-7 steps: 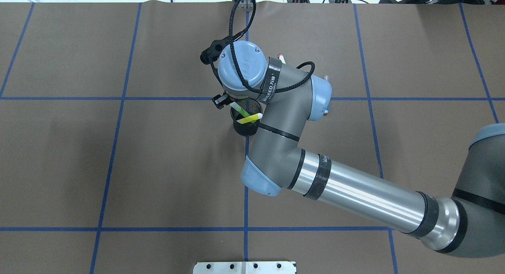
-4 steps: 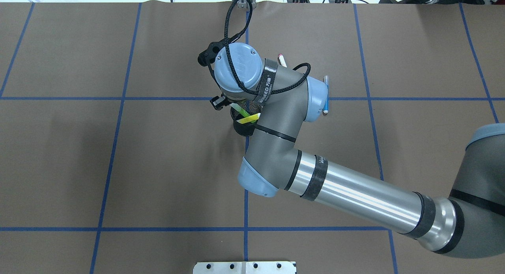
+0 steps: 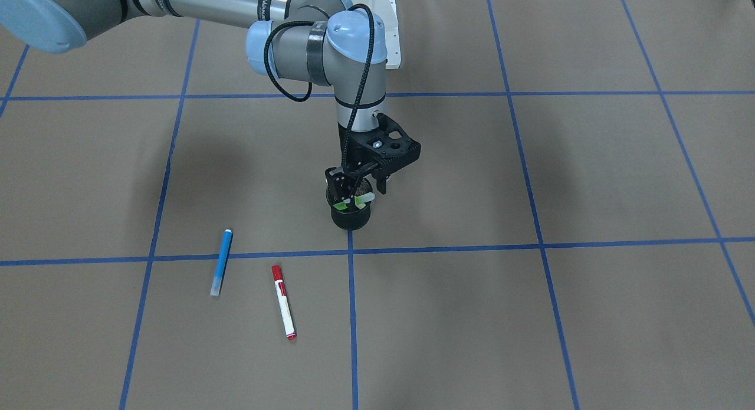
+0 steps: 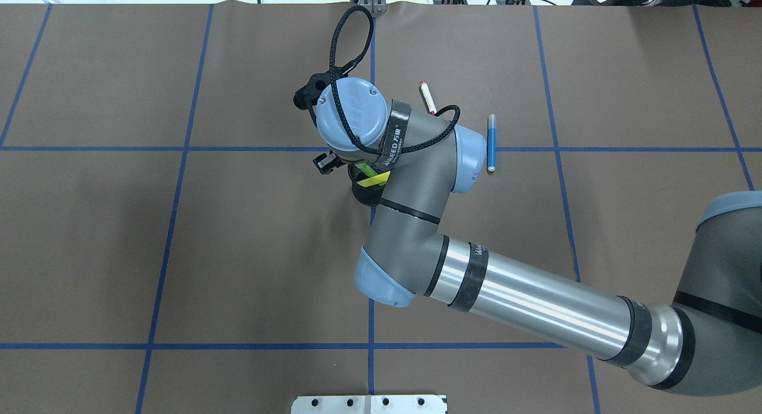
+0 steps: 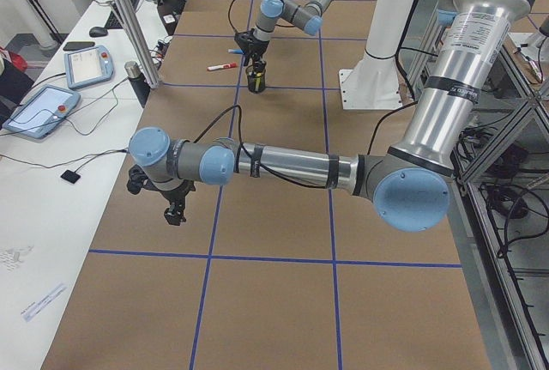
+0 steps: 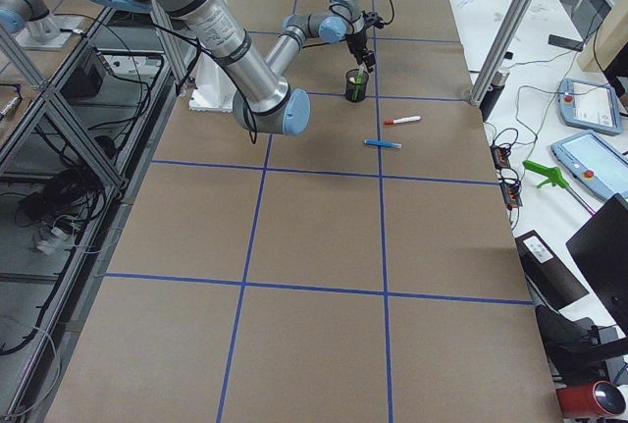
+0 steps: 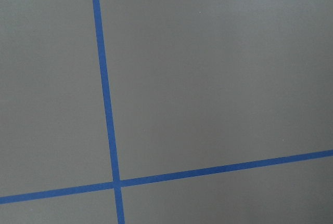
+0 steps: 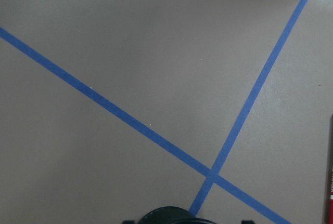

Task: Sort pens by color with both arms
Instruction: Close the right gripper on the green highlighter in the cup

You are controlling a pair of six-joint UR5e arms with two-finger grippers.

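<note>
Pens for sorting share a broad brown bench (image 4: 89, 253) marked into large squares by blue tape lines (image 7: 107, 104). Two of them stand in a cup and two lie loose.

Reaching in from the robot's right, the grey-and-silver right arm (image 4: 524, 295) bends at its light blue joint caps, and its wrist hangs directly over the cup near the middle of the bench. Its black two-finger right hand (image 3: 360, 187) points down at a slight tilt just above the cup's mouth. The fingers are spread wide, one to each side of the rim, and grip nothing.

Seen only from the bench's end, the grey-and-silver left arm (image 5: 292, 166) stretches low across the robot's left part of the bench, well apart from the cup. Its black left hand (image 5: 176, 211) points down above bare surface, and I cannot tell whether the fingers are spread or closed.

Standing upright by a tape crossing is the small black mesh cup (image 3: 351, 218). The lime green slim marker pen (image 4: 365, 168) and the yellow slim marker pen (image 4: 376, 179) lean inside it, their upper ends poking above the rim.

Lying flat across a tape line on the right arm's side of the cup is the blue slim marker pen (image 3: 222, 262). The white-bodied marker pen with a red cap (image 3: 283, 302) lies flat near it without touching, just past that line on the operators' side, its cap end nearest the tape.
</note>
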